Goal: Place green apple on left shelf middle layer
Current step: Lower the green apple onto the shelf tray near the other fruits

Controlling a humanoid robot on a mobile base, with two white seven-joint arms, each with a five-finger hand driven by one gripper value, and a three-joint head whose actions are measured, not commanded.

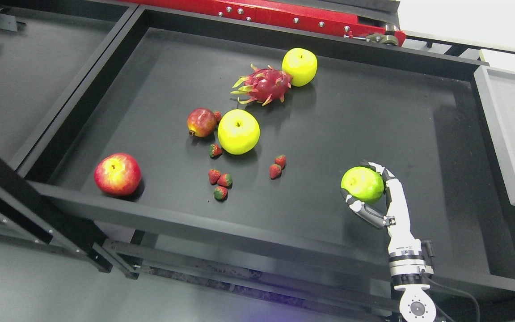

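Note:
A green apple (361, 183) sits in the lower right part of the black tray (373, 112). My right hand (365, 188) comes up from the bottom right, and its fingers (380, 170) curl around the apple from the right and from below. The apple's right side is mostly in view. I cannot tell whether the apple still rests on the tray floor. The left arm does not show.
In the tray lie two yellow apples (238, 131) (300, 66), a dragon fruit (264, 86), a small red fruit (201, 121), a red apple (117, 174) and several strawberries (221, 181). A second black tray (25, 67) is at left, a grey panel (514, 129) at right.

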